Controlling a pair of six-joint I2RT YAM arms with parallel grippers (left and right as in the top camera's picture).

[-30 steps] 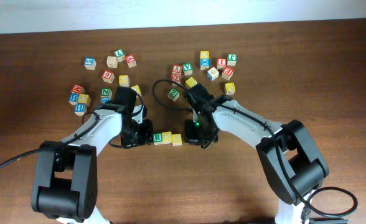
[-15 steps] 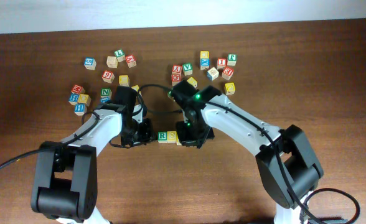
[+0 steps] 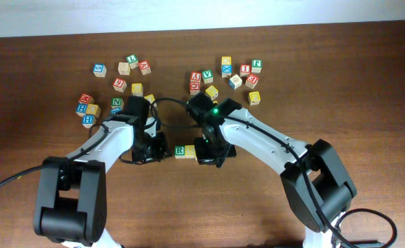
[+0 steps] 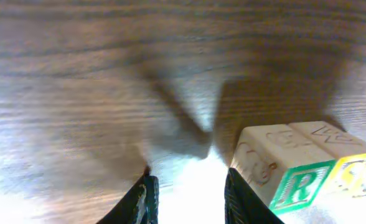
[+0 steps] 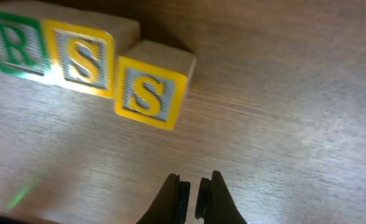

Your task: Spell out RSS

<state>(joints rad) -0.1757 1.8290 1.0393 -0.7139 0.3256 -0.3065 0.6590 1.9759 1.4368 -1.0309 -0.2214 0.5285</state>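
— What did you see of the word?

— I saw three wooden cubes lying in a row near the middle of the table (image 3: 368, 83), letters up. The R (image 5: 15, 43) sat at the left end: a green letter in a green frame, its plain wooden sides carved.

— And the S blocks?

— The first S (image 5: 82, 59) stood right against the R, square with it, a yellow letter in a yellow frame. The second S (image 5: 147, 93) looked the same, but I found it skewed. It was turned a little and set out of line with the other two, close by the first S at one corner. I couldn't tell whether they touched.
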